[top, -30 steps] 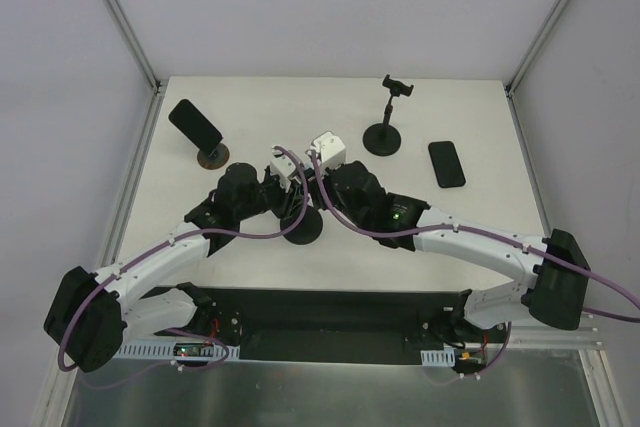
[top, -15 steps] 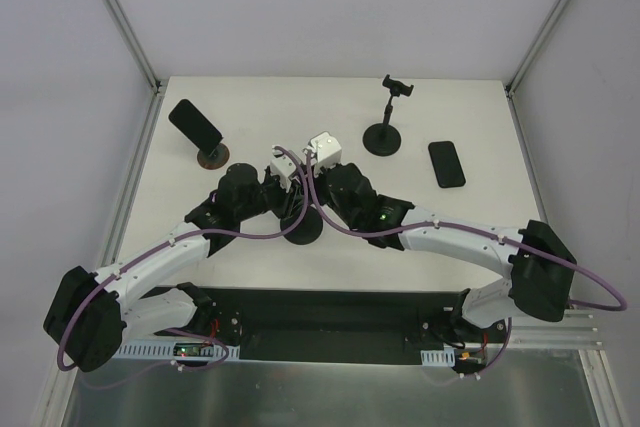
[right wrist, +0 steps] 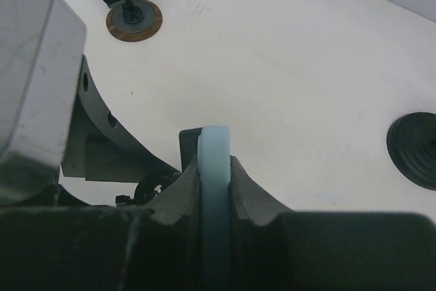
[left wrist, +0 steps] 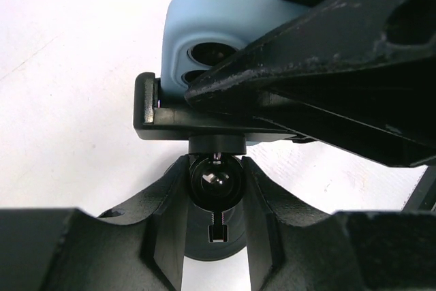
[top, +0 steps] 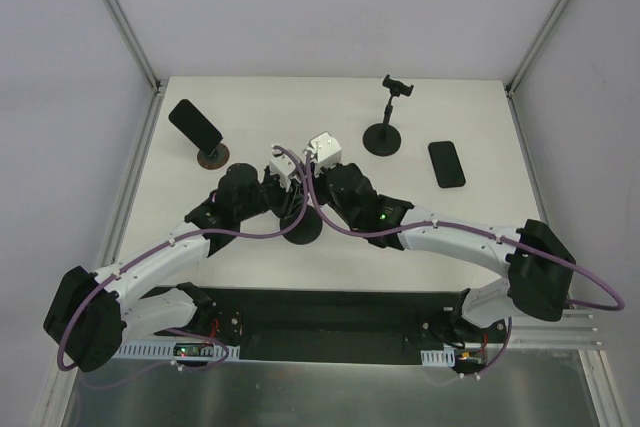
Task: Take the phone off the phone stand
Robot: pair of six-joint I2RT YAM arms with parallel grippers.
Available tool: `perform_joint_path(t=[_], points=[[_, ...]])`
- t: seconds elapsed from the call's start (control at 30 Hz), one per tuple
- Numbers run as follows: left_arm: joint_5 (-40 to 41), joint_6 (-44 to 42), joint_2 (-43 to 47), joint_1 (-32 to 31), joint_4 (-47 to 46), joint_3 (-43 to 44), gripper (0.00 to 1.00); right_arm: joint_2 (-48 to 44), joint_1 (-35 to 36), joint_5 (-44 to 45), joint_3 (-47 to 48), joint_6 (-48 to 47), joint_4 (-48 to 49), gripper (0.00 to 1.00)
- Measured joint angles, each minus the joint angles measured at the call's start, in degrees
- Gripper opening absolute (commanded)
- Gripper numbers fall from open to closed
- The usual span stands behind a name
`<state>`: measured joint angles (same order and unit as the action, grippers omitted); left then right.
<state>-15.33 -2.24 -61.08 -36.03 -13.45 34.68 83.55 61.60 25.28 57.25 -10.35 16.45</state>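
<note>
Pinching light-blue phone (right wrist: pixel 215 142) edge-on with right hand (right wrist: pixel 215 185), lower centre; clamping phone stand (left wrist: pixel 155 124) at its ball joint (left wrist: pixel 211 183) with left hand (left wrist: pixel 214 172).

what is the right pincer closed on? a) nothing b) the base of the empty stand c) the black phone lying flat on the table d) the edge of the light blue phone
d: the right wrist view shows the right pincer shut on the edge of the light blue phone.
</note>
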Motion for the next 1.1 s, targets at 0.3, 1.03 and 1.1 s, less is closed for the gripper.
perform_joint_path(t=[0.3,1.03,1.1], points=[[1.55,1.66,-1.36,-0.79,1.88,1.75,0.0,-1.77,-0.31,-1.38,0.33,-0.66,-4.15,0.01],[2.27,9.27,-3.5,-0.68,11.98,6.88,0.0,-4.57,-0.24,1.29,4.17,8.11,-19.08,0.01],[2.25,9.62,-3.45,-0.68,11.63,6.86,0.0,-5.11,-1.31,0.63,4.17,10.97,-19.91,0.01]])
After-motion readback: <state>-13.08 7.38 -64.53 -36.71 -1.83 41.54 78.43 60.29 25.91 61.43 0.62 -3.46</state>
